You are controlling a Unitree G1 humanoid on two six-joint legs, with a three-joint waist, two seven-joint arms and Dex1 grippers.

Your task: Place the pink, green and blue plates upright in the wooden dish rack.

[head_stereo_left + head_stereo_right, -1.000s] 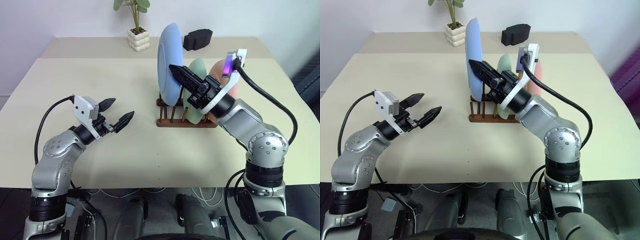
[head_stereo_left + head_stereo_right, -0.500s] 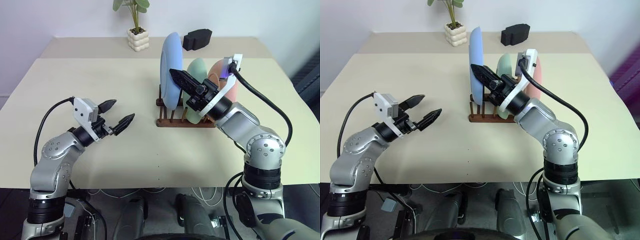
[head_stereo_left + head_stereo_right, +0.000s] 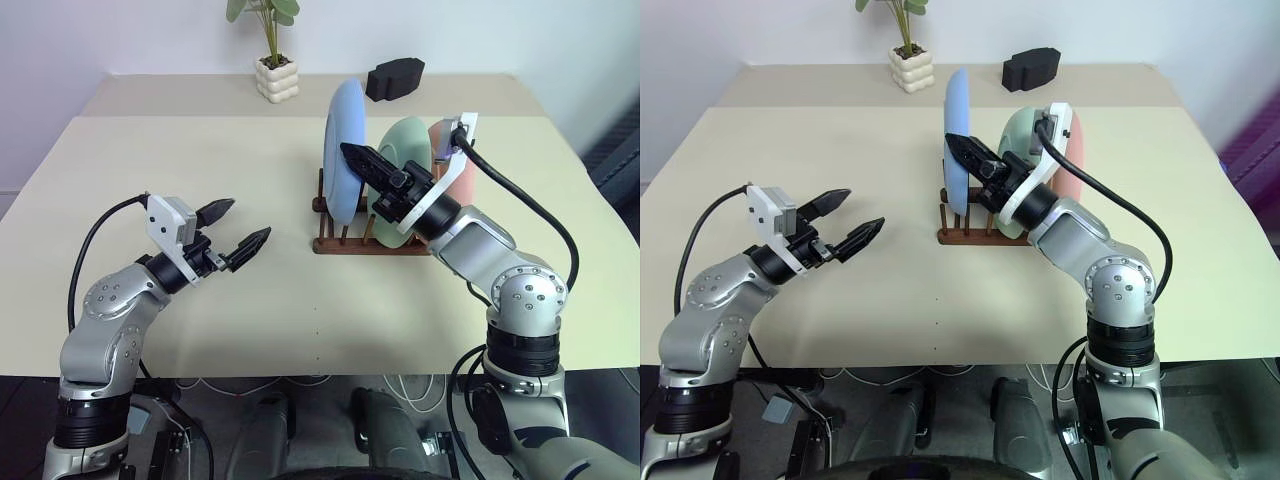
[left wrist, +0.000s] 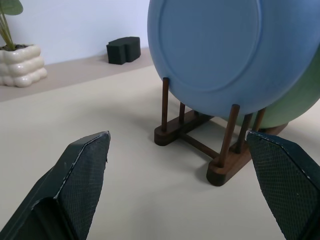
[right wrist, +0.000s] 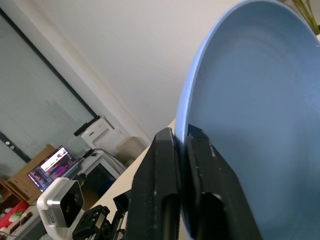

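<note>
The blue plate [image 3: 343, 130] is held upright at the left end of the wooden dish rack [image 3: 345, 243]. To its right in the rack stand the green plate [image 3: 408, 145] and, further right, the pink plate [image 3: 464, 180]. My right gripper [image 3: 352, 153] reaches in from the right and is shut on the blue plate's rim, one finger on each side [image 5: 181, 134]. My left gripper [image 3: 240, 225] hovers open over the table left of the rack, holding nothing. In the left wrist view the blue plate [image 4: 225, 50] is not yet fully down between the rack's pegs [image 4: 231, 135].
A potted plant in a white pot [image 3: 276, 78] and a black block [image 3: 395, 78] sit at the back of the beige table [image 3: 200, 160]. The right arm's black cable [image 3: 520, 200] arcs beside the pink plate.
The blue plate has sunk lower between the rack's pegs, with my right gripper following it down. The left arm has stayed put.
</note>
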